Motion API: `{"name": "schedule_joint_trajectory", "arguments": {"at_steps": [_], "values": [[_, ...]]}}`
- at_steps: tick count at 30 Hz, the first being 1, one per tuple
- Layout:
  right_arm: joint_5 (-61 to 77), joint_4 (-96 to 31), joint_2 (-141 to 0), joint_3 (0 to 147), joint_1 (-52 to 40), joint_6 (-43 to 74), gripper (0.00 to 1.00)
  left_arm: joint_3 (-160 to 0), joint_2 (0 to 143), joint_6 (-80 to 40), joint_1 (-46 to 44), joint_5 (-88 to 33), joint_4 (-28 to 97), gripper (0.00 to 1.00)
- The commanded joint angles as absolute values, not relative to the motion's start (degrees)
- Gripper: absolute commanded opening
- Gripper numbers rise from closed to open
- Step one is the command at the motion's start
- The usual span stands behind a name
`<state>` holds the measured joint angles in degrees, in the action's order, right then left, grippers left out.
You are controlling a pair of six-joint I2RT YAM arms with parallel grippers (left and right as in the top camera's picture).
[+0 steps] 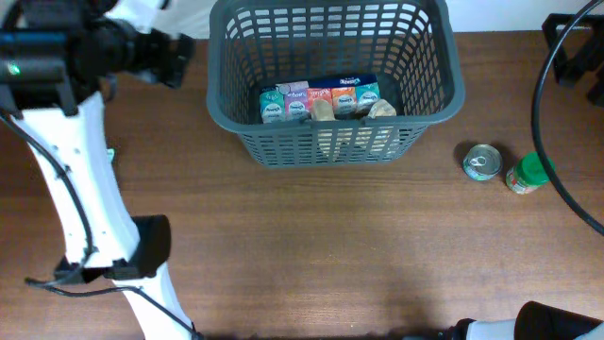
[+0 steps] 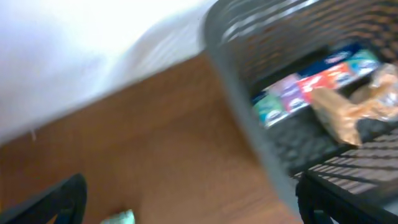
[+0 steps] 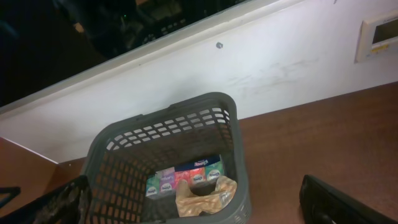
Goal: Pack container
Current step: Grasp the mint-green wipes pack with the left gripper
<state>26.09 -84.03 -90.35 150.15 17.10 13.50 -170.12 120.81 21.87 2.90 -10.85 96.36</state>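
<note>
Overhead view: the container (image 1: 330, 146), a dark grey lattice basket, sits at the far middle of the table (image 1: 311, 264), with a multipack of cartons (image 1: 319, 97) and a tan packet (image 1: 324, 111) already on its floor. It looks light and stiff and would probably slide if nudged; the solid rim seems the surest hold. A tin can (image 1: 482, 161) and a green-lidded jar (image 1: 527, 174) stand just beside each other off the container's near right corner, with nothing in the way. The left gripper (image 2: 193, 208) hangs beside the container's left wall, jaws wide and empty. The right gripper (image 3: 199, 208), equally spread and empty, is off to the container's right side.
</note>
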Motion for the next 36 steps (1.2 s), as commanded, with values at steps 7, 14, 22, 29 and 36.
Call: {"name": "schedule_joint_trajectory", "arguments": {"at_steps": [7,14,22,29,36], "values": [[26.5,-84.0,-90.5,150.2,16.9,13.6,0.99,-135.4,122.9,11.7,21.6,-5.8,92.5,0.99],[26.5,-84.0,-90.5,150.2,16.9,13.6,0.99,-112.2,122.9,19.8,29.1,-2.4,77.8,0.99],[26.5,-84.0,-90.5,150.2,16.9,13.6,0.99,-102.5,122.9,18.8,31.7,2.4,62.2,0.99],[26.5,-84.1,-90.5,150.2,16.9,13.6,0.99,-99.8,123.8,19.1,31.7,2.3,55.9,0.94],[26.5,-84.1,-90.5,150.2,16.9,13.6,0.99,-99.7,127.9,19.9,31.7,0.9,55.7,0.83]]}}
